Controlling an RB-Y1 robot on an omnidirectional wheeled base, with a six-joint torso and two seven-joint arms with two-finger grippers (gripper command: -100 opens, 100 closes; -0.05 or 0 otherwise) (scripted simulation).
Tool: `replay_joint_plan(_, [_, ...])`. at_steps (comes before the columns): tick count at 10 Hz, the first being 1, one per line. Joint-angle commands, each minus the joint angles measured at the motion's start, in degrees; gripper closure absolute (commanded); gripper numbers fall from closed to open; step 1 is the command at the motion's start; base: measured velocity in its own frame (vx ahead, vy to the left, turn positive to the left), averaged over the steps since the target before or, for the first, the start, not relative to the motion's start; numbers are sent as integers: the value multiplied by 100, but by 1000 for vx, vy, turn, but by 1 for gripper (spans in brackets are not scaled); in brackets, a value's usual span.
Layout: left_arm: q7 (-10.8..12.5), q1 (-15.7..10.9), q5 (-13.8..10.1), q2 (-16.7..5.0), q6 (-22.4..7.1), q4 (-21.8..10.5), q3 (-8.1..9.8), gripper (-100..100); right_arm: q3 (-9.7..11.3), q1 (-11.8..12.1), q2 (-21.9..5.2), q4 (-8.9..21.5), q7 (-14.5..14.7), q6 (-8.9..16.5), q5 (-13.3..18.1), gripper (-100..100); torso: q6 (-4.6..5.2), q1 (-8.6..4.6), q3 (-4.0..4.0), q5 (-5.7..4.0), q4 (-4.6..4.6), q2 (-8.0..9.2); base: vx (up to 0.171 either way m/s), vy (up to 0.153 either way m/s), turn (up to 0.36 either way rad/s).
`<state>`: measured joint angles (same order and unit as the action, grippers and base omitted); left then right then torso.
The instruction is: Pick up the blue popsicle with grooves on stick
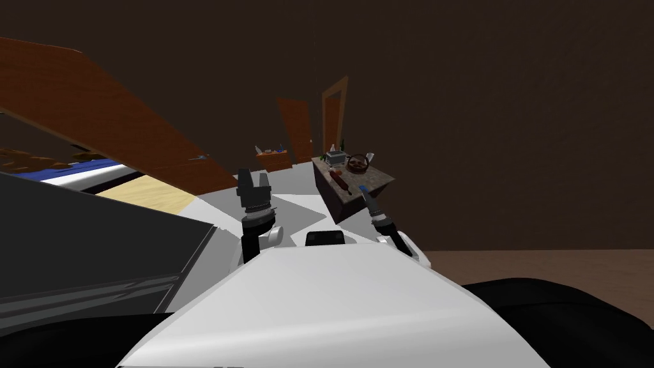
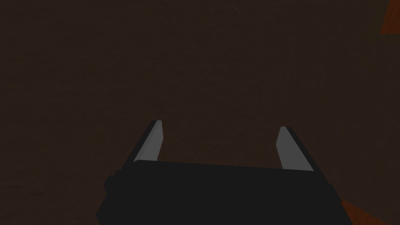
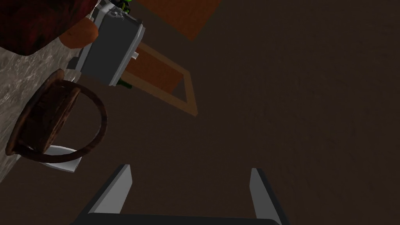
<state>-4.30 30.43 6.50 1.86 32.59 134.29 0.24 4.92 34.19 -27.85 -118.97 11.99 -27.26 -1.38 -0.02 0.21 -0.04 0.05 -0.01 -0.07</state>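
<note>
My right gripper (image 3: 189,168) hangs wide open and empty at the near edge of the grey marbled counter (image 1: 355,181), short of a grey box (image 3: 111,50) and a brown hooped basket (image 3: 54,121). The left gripper (image 2: 218,125), likewise spread and holding nothing, is well apart from the counter. The blue popsicle (image 1: 362,188) lies small at that edge, just beside the right fingers. I judge it light, stiff and slick, best pinched gently across its grooved flanks or by the stick.

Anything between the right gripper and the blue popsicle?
Nothing. In the head view the right gripper hangs right next to the blue popsicle at the table's near edge.
</note>
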Motion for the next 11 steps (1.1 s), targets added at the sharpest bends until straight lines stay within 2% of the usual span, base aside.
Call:
replay_joint_plan(1, [0,0,0,0,0,0,0,0,55,41,-173,147,16,-32,20,-100,0,0,0,0,0,0,15,51,13])
replay_joint_plan(2, [0,0,0,0,0,0,0,0,127,110,-401,363,21,0,34,-100,0,-1,0,0,0,0,28,61,47])
replay_joint_plan(3, [0,0,0,0,0,0,0,0,127,110,-488,363,21,0,34,-100,0,1,-2,0,-1,-3,28,45,18])
replay_joint_plan(4, [0,0,0,0,0,0,0,0,200,181,-715,588,26,33,49,-100,0,-3,-2,0,-1,-4,40,57,49])
replay_joint_plan(5, [0,0,0,0,0,0,0,0,200,181,-818,588,26,33,49,-100,0,0,-4,0,-2,-8,37,57,30])
replay_joint_plan(6, [0,0,0,0,0,0,0,0,276,254,-1013,822,30,68,65,-100,0,1,-5,1,-1,-8,50,56,56])
replay_joint_plan(7, [0,0,0,0,0,0,0,0,276,254,-1162,822,30,68,65,-100,0,1,-7,0,-2,-12,40,44,32])
replay_joint_plan(8, [0,0,0,0,0,0,0,0,354,329,-1363,1061,35,103,81,-100,0,-4,-6,0,-2,-10,43,58,65])
replay_joint_plan(9, [0,0,0,0,0,0,0,0,354,329,-1519,1061,35,103,81,-100,0,0,-6,0,-2,-11,39,50,27])
replay_joint_plan(10, [0,0,0,0,0,0,0,0,435,408,-1683,1294,41,139,98,-100,1,-1,-5,1,-2,-9,30,61,53])
replay_joint_plan(11, [0,0,0,0,0,0,0,0,435,408,-1885,1302,41,139,98,-100,0,1,-4,1,-1,-7,37,51,35])
